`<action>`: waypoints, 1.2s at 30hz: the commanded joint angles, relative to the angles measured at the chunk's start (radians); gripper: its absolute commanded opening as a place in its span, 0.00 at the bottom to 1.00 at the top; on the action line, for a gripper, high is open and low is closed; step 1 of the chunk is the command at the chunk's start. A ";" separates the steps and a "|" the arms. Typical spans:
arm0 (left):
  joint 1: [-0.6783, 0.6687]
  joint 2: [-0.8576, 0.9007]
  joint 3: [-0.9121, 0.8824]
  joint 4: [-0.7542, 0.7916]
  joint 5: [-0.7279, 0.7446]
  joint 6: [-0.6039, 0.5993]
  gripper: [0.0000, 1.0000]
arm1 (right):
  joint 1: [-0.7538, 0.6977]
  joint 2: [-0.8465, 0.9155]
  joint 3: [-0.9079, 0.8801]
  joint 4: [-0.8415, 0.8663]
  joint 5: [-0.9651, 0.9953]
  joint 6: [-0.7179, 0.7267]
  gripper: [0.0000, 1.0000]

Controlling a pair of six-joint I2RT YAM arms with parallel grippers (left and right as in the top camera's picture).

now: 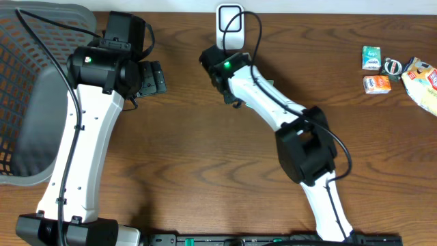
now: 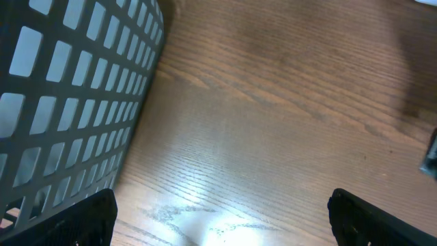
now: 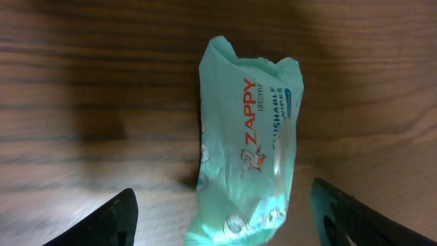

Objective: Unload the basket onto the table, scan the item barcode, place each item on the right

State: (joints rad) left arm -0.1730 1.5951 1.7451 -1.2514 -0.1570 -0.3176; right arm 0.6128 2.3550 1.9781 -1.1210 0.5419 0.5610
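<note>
The right gripper (image 3: 224, 205) has its fingers spread apart, and the wipes packet (image 3: 249, 143) lies loose on the table between them. Grasping appears to be the step in hand. The next move calls for closing squarely on the packet and presenting its barcode to the scanner (image 1: 231, 27) just beyond.

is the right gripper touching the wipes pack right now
Apart. The right wrist view shows the wipes pack sitting between the open fingers of the right gripper, with bare table showing between it and each finger.

A mint-green Zappy wipes packet (image 3: 249, 147) lies on the wooden counter (image 3: 82, 82) between the right claw's (image 3: 224, 212) widely spread dark fingers, a gap either side.
</note>
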 commanded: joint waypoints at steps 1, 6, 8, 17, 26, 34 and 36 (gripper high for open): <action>0.002 -0.002 -0.003 -0.002 -0.012 -0.009 0.98 | -0.003 0.040 0.002 -0.001 0.107 0.045 0.76; 0.002 -0.002 -0.003 -0.002 -0.012 -0.009 0.98 | -0.021 0.069 0.002 0.000 0.110 0.045 0.76; 0.002 -0.002 -0.003 -0.002 -0.012 -0.009 0.98 | -0.031 0.074 0.002 -0.002 0.102 0.045 0.75; 0.002 -0.002 -0.003 -0.002 -0.012 -0.009 0.98 | -0.057 0.077 -0.030 0.015 0.080 0.045 0.75; 0.002 -0.002 -0.003 -0.002 -0.012 -0.009 0.98 | -0.098 0.077 -0.129 0.111 0.015 0.044 0.42; 0.002 -0.002 -0.003 -0.002 -0.012 -0.009 0.98 | -0.110 0.074 -0.106 0.080 -0.035 0.044 0.01; 0.002 -0.002 -0.003 -0.002 -0.012 -0.009 0.98 | -0.110 0.072 -0.074 0.049 -0.054 0.044 0.01</action>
State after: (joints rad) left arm -0.1730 1.5951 1.7451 -1.2518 -0.1570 -0.3176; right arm 0.5144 2.3997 1.8885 -1.0424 0.5911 0.5949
